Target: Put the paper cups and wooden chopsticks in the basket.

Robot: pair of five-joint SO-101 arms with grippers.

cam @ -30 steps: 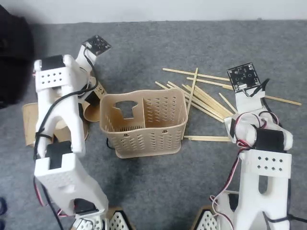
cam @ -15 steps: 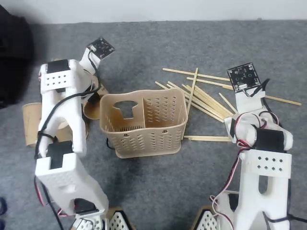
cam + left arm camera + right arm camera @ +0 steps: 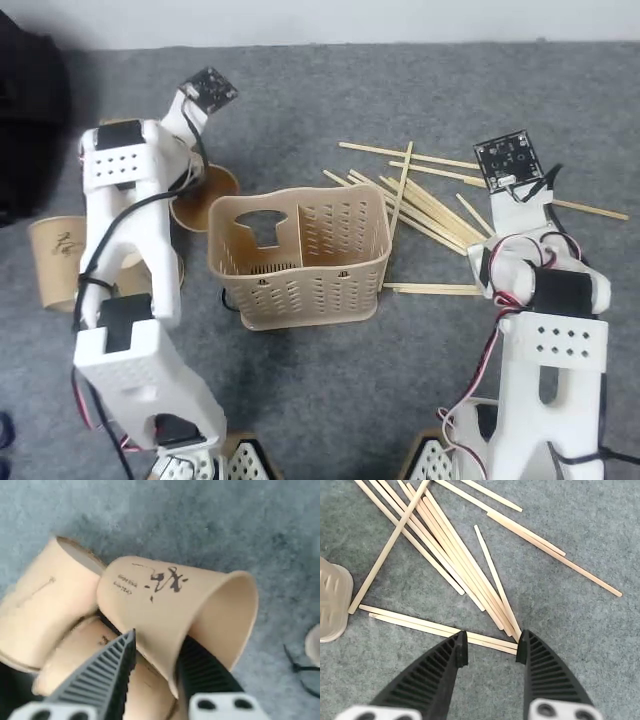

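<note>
One paper cup (image 3: 170, 605) sat between my closing left jaws beside the basket (image 3: 320, 290); next, I judged, it needed lifting over the rim; right jaws hung open above chopsticks (image 3: 457, 555).

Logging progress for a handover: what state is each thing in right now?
basket: upright, nothing inside
left gripper: closing on one paper cup
that paper cup: not yet gripped, beside the basket
other paper cups: lying on the carpet
chopsticks: scattered on carpet
right gripper: open above chopsticks
</note>
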